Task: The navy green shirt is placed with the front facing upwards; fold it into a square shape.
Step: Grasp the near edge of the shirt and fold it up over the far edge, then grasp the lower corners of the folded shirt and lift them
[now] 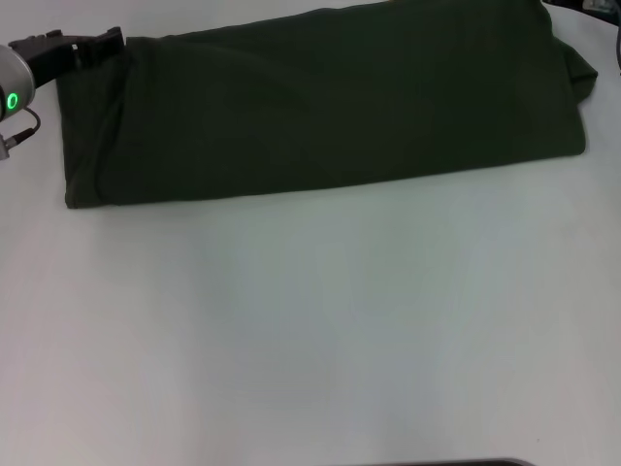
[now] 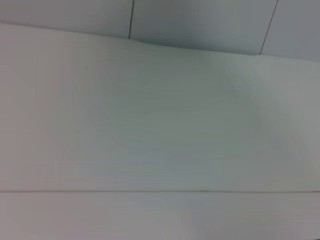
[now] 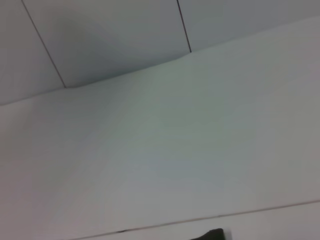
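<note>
- The dark olive-green cotton shirt [image 1: 320, 107] lies folded into a long band across the far side of the pale white surface [image 1: 310, 330], no lettering showing.
- It looks soft, light and limp; it should sag and slide unless taken at corners or along a folded edge.
- The left gripper [image 1: 92, 47] sits at the band's far left corner; whether its jaws are open, I cannot tell.
- The right gripper is partly in view at the far right corner.
</note>
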`<action>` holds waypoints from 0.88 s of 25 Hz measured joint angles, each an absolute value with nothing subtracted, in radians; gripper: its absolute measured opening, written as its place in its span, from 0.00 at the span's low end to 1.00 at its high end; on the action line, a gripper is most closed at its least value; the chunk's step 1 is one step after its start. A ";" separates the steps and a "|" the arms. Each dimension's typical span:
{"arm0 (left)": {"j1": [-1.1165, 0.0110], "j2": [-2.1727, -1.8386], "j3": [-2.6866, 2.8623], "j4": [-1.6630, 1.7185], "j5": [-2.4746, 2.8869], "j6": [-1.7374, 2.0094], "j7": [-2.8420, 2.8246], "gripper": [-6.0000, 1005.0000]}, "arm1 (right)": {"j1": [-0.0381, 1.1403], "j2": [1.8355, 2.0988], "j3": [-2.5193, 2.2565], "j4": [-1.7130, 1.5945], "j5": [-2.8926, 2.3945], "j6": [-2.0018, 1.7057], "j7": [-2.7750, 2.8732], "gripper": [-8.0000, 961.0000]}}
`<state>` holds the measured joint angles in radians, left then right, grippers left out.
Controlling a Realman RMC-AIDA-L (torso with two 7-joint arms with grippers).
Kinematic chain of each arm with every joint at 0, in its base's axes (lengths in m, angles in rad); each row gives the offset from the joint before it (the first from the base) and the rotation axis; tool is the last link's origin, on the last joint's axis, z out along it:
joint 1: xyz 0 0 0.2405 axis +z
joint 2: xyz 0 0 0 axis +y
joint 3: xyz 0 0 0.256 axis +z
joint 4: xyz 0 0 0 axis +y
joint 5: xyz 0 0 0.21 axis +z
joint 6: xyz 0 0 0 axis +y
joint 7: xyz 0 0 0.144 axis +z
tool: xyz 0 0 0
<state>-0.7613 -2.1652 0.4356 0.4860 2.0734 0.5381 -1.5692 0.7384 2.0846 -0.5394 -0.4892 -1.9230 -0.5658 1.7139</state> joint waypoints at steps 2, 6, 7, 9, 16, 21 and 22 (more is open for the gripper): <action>-0.760 -2.165 0.436 0.490 2.072 0.537 -1.568 0.78 | 0.737 2.085 -0.533 -0.493 -1.917 -0.566 1.713 0.76; -0.748 -2.164 0.436 0.508 2.063 0.573 -1.568 0.92 | 0.709 2.085 -0.531 -0.509 -1.829 -0.581 1.667 0.82; -0.740 -2.162 0.436 0.520 2.063 0.617 -1.568 0.92 | 0.698 2.085 -0.532 -0.512 -1.798 -0.595 1.645 0.82; -0.721 -2.160 0.442 0.542 2.064 0.708 -1.568 0.92 | 0.672 2.085 -0.534 -0.515 -1.732 -0.649 1.590 0.82; -0.590 -2.147 0.612 0.731 2.071 1.055 -1.677 0.92 | 0.562 2.051 -0.531 -0.533 -1.658 -0.900 1.527 0.81; -0.542 -2.140 0.653 0.795 2.071 1.160 -1.697 0.92 | 0.493 2.017 -0.534 -0.543 -1.661 -1.045 1.553 0.81; -0.535 -2.140 0.653 0.801 2.071 1.173 -1.695 0.92 | 0.481 2.010 -0.536 -0.543 -1.662 -1.068 1.559 0.81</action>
